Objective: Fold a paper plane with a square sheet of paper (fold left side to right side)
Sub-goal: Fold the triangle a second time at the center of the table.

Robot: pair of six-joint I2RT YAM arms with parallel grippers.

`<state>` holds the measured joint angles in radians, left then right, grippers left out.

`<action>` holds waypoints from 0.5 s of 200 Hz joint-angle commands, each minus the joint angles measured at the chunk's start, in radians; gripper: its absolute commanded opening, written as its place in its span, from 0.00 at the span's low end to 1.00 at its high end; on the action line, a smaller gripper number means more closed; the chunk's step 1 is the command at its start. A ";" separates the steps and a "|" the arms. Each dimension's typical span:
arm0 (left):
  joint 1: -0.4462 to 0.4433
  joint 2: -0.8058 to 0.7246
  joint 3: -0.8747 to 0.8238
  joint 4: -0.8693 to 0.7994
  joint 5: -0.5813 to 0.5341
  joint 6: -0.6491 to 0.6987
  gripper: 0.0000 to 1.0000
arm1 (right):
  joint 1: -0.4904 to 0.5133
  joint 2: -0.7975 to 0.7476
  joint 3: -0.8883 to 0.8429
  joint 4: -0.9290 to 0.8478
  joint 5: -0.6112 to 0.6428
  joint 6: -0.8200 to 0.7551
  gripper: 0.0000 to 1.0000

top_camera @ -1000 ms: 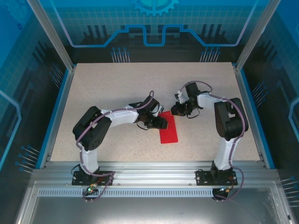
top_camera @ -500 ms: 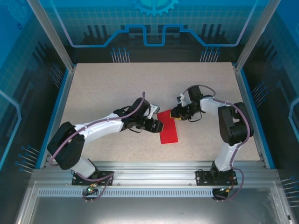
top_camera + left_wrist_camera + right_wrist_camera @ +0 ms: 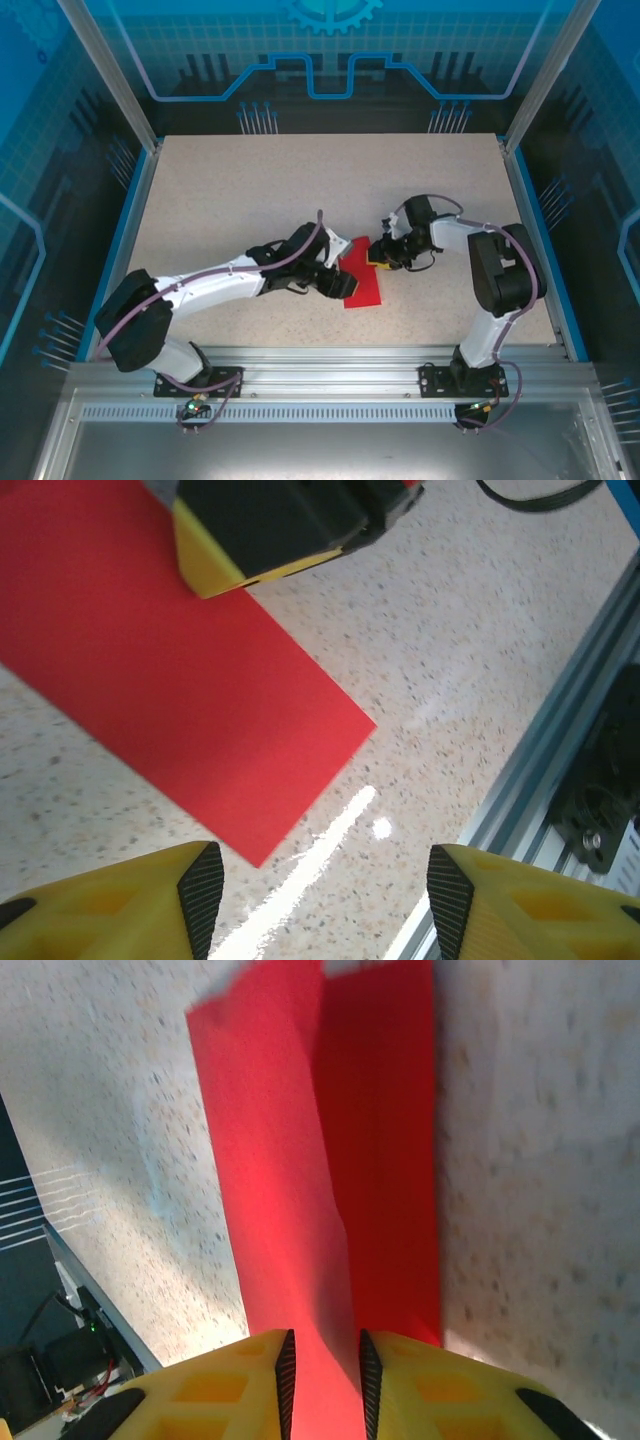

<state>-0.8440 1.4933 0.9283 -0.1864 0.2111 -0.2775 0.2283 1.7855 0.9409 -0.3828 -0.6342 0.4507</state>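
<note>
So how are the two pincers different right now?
The left pincer is wide open and holds nothing, while the right pincer is slightly open and closing over the red paper. The left pincer is beside the paper's left edge, while the right pincer is at its far end. Both are yellow and black.

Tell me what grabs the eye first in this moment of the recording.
The red sheet of paper, folded to a narrow rectangle, stands out at the middle of the speckled table. The right gripper is slightly open at its right side, while the left gripper is open at its left side.
</note>
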 commanded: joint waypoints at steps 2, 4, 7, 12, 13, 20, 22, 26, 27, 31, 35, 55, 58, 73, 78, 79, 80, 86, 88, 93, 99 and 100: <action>-0.052 0.019 0.013 0.001 -0.073 0.034 0.61 | 0.006 -0.066 -0.039 -0.001 -0.034 0.055 0.23; -0.057 0.023 0.014 -0.001 -0.079 0.035 0.61 | 0.006 -0.072 -0.042 -0.001 -0.034 0.058 0.23; -0.065 0.027 0.017 -0.001 -0.084 0.035 0.61 | 0.006 -0.079 -0.045 -0.001 -0.037 0.062 0.22; -0.078 0.035 0.022 -0.002 -0.095 0.035 0.61 | 0.008 -0.089 -0.052 0.002 -0.040 0.070 0.21; -0.081 0.037 0.023 -0.001 -0.096 0.035 0.61 | 0.007 -0.091 -0.052 0.002 -0.041 0.072 0.21; -0.097 0.051 0.031 0.002 -0.106 0.032 0.61 | 0.009 -0.105 -0.056 0.004 -0.048 0.085 0.20; -0.102 0.056 0.033 0.002 -0.108 0.032 0.61 | 0.009 -0.109 -0.056 0.005 -0.049 0.089 0.20; -0.109 0.066 0.040 0.002 -0.109 0.030 0.61 | 0.012 -0.115 -0.056 0.005 -0.052 0.096 0.19; -0.111 0.068 0.042 0.002 -0.110 0.029 0.61 | 0.011 -0.117 -0.056 0.005 -0.052 0.099 0.19; -0.118 0.077 0.048 0.001 -0.112 0.029 0.61 | 0.013 -0.122 -0.056 0.004 -0.055 0.104 0.18; -0.126 0.087 0.055 0.001 -0.116 0.029 0.61 | 0.015 -0.128 -0.055 0.002 -0.058 0.109 0.18; -0.162 0.132 0.094 -0.012 -0.142 0.032 0.61 | 0.024 -0.157 -0.056 -0.006 -0.061 0.137 0.17; -0.166 0.138 0.100 -0.015 -0.147 0.032 0.61 | 0.025 -0.160 -0.056 -0.008 -0.060 0.140 0.17; -0.186 0.166 0.133 -0.032 -0.165 0.038 0.61 | 0.030 -0.166 -0.056 -0.017 -0.058 0.148 0.17; -0.190 0.175 0.146 -0.039 -0.173 0.038 0.61 | 0.031 -0.166 -0.053 -0.022 -0.058 0.149 0.17; -0.191 0.177 0.148 -0.041 -0.175 0.038 0.61 | 0.032 -0.166 -0.052 -0.021 -0.057 0.149 0.17; -0.190 0.179 0.149 -0.042 -0.177 0.038 0.61 | 0.032 -0.165 -0.051 -0.021 -0.056 0.149 0.17; -0.196 0.187 0.162 -0.050 -0.181 0.038 0.61 | 0.036 -0.164 -0.047 -0.026 -0.057 0.149 0.17; -0.197 0.190 0.165 -0.050 -0.184 0.038 0.61 | 0.038 -0.164 -0.046 -0.027 -0.056 0.150 0.17; -0.201 0.199 0.173 -0.052 -0.191 0.036 0.61 | 0.039 -0.164 -0.043 -0.027 -0.055 0.151 0.17; -0.205 0.207 0.181 -0.056 -0.196 0.034 0.61 | 0.042 -0.163 -0.040 -0.029 -0.053 0.151 0.17; -0.206 0.209 0.182 -0.057 -0.196 0.034 0.61 | 0.043 -0.163 -0.039 -0.029 -0.052 0.151 0.17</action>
<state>-1.0309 1.6707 1.0554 -0.2054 0.0669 -0.2588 0.2497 1.6306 0.8906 -0.3840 -0.6670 0.5774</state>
